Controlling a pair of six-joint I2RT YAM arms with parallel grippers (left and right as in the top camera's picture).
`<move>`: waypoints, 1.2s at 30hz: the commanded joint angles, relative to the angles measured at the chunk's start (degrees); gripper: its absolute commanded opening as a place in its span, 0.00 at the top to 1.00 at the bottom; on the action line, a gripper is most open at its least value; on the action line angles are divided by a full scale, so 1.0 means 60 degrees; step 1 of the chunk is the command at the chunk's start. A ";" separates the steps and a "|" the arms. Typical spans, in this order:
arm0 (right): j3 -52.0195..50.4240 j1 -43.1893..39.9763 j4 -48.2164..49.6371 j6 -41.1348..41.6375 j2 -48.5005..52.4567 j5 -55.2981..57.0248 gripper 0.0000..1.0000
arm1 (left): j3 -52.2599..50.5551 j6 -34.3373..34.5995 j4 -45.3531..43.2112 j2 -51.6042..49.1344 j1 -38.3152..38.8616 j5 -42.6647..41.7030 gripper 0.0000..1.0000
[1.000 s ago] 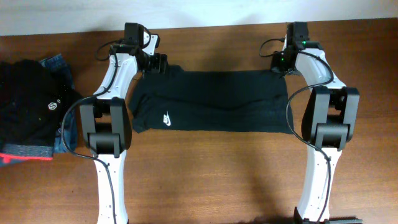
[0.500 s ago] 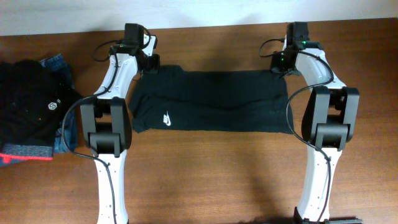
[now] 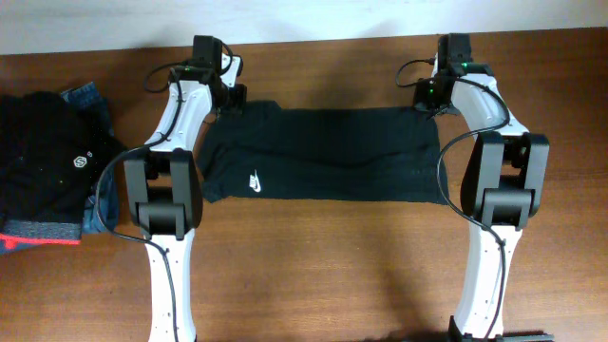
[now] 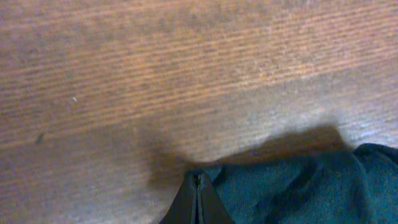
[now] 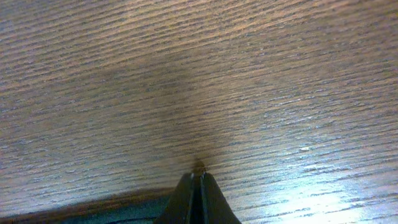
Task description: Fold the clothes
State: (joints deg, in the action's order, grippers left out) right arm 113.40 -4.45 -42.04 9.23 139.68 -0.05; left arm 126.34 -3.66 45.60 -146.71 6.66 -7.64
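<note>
On the brown wooden table (image 3: 323, 275), with a pale wall (image 3: 95, 24) along the far edge, the black T-shirt (image 3: 323, 157) lies spread flat mid-table. The left gripper (image 3: 234, 98) is pinched on its far left corner. The right gripper (image 3: 425, 95) is closed at the far right corner, can't tell if it's got cloth. There's a pile of clothes (image 3: 47, 171) off to the left.

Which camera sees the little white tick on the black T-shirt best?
Overhead: the T-shirt lies spread, its logo plain. Left wrist shows only a fabric corner, right wrist a dark sliver; no logo.
</note>
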 commanded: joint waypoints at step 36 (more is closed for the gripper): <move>0.2106 -0.0827 -0.5716 0.0080 -0.0525 -0.0127 0.96 | 0.0120 -0.0182 0.3574 0.2029 -0.0306 -0.0076 1.00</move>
State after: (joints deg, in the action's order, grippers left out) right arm 124.73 -8.51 -75.26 9.28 139.55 -1.13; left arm 126.87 -3.81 66.04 -136.38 5.02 -7.68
